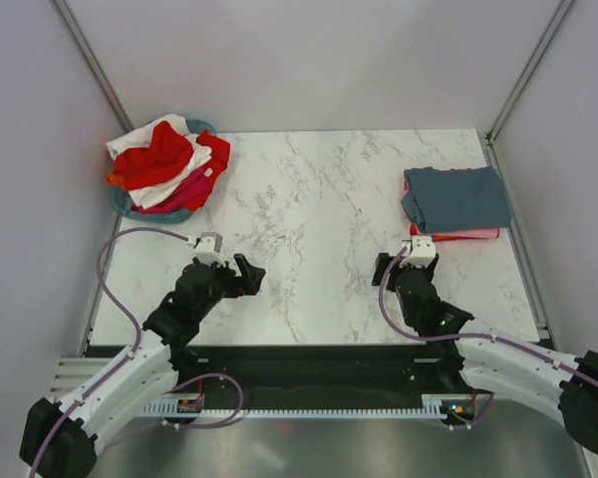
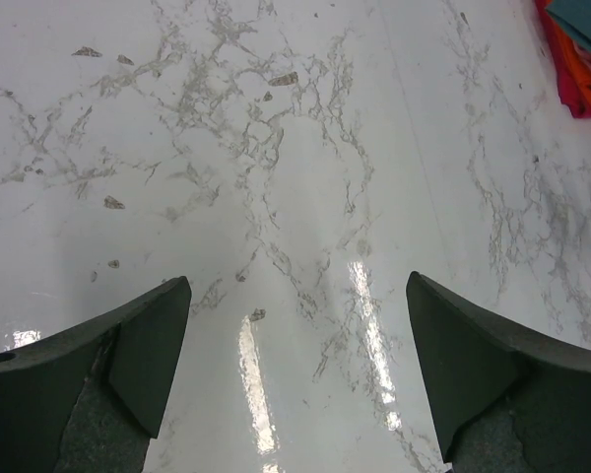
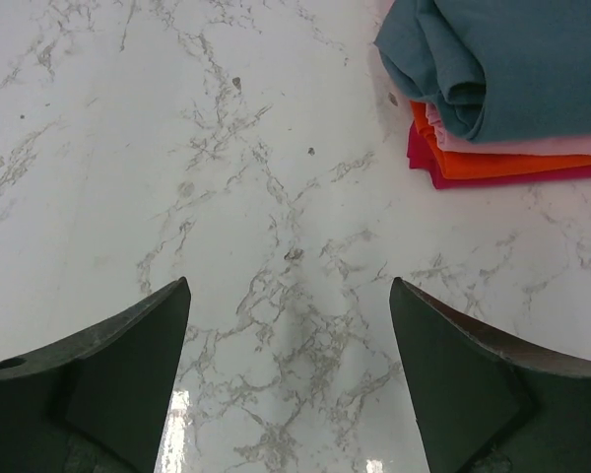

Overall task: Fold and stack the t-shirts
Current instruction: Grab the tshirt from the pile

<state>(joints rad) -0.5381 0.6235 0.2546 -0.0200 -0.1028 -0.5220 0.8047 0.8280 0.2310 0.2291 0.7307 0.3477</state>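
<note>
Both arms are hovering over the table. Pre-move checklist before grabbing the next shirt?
1. Left gripper open, empty: ok.
2. Right gripper open, empty: ok.
3. Unfolded shirts heaped in teal basket: ok.
4. Folded stack tidy, grey-blue shirt on top: ok.
5. Table between the arms free for folding: ok.
6. Number of unfolded shirts left: cannot tell.

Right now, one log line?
left gripper open, empty | right gripper open, empty | folded stack: grey-blue shirt on top | unfolded shirts heaped on basket
</note>
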